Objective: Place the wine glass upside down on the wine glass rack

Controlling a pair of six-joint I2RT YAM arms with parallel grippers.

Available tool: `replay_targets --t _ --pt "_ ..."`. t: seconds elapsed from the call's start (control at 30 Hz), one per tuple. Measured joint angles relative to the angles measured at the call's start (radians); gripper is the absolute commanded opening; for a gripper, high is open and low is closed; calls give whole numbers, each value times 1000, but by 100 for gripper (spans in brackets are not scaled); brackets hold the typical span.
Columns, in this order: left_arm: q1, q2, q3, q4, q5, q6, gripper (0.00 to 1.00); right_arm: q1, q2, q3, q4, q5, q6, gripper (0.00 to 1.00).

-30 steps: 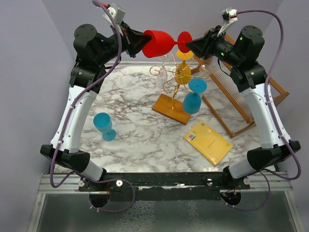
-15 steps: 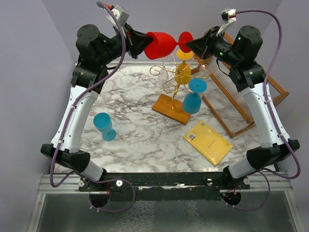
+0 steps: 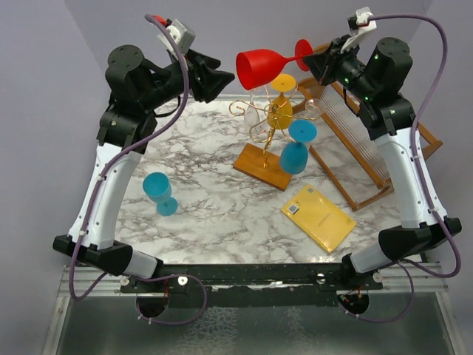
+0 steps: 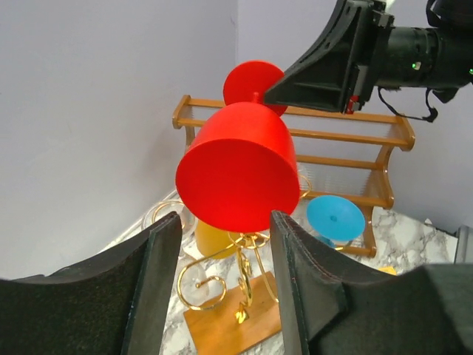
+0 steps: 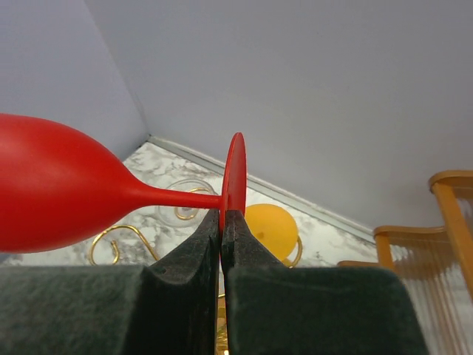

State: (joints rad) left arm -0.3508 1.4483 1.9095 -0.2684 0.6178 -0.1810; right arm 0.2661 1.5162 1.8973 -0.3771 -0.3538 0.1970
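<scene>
A red wine glass [image 3: 264,66] hangs on its side in the air above the back of the table. My right gripper [image 3: 313,61] is shut on the edge of its round foot [image 5: 235,174]; its stem and bowl [image 5: 52,194] point left. My left gripper [image 3: 222,78] is open and empty, just left of the bowl [image 4: 240,166], apart from it. Below stands the gold wire wine glass rack [image 3: 270,122] on its orange-brown base [image 3: 262,166], also in the left wrist view [image 4: 240,277]. A yellow glass [image 3: 281,103], a blue glass [image 3: 297,148] and a clear glass [image 3: 248,117] hang on it.
A second blue glass [image 3: 159,192] stands on the marble table [image 3: 214,214] at the left. A yellow book [image 3: 318,217] lies at the front right. A larger brown slatted rack [image 3: 362,144] stands at the right, behind the wire rack.
My left gripper has let go of the red bowl and drawn back to the left. My right gripper has lifted the glass by its foot, up and a little right.
</scene>
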Motion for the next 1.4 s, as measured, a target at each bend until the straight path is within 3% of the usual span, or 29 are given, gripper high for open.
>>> replay_targets --t 0.2,0.4,0.67,1.0,1.4 --pt "19 -102 -8 -98 -39 119 76 -5 -43 0 -27 -27 -184 1" --pt "105 -226 -74 -149 -157 183 86 18 -103 0 -76 -121 -360 1" --pt "243 -247 -167 -175 -316 187 92 231 -110 3 -163 -118 -554 1" --pt "392 -192 -178 -163 -334 112 92 536 -69 -32 -201 174 -788 1" --pt "428 -145 -171 -151 -315 80 92 636 4 -141 -151 561 -958 1"
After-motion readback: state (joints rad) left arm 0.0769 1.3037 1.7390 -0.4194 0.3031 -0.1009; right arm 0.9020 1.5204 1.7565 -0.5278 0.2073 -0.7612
